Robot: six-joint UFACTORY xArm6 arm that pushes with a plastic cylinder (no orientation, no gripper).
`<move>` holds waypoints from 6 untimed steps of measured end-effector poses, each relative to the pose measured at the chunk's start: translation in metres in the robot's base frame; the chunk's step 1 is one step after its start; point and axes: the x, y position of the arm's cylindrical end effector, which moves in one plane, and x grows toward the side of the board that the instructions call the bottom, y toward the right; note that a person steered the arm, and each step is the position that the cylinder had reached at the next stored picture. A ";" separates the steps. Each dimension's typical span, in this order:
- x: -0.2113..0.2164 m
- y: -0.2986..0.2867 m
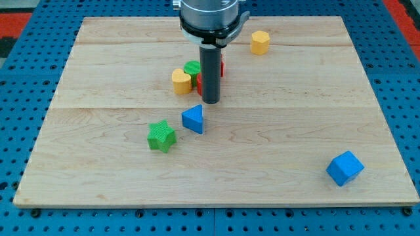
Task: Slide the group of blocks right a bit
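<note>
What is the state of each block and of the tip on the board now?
my tip: on the board, just right of the cluster.
yellow block: in the cluster, at its left.
green round block: in the cluster, behind the yellow one.
red block: mostly hidden behind the rod.
yellow hexagonal block: alone, upper right.
blue triangular block: alone, below the tip.
green star block: alone.
blue cube: alone, lower right.

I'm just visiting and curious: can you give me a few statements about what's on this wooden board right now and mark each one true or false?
1. My tip sits just right of the yellow block. True.
2. The green star touches the blue cube. False: they lie far apart.
3. A yellow hexagonal block lies alone near the view's top. True.
4. The blue triangular block is stacked on the green round block. False: it lies on the board, below my tip.
</note>
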 end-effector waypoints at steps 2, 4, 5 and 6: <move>0.003 -0.130; -0.058 -0.094; -0.061 -0.036; -0.044 0.014</move>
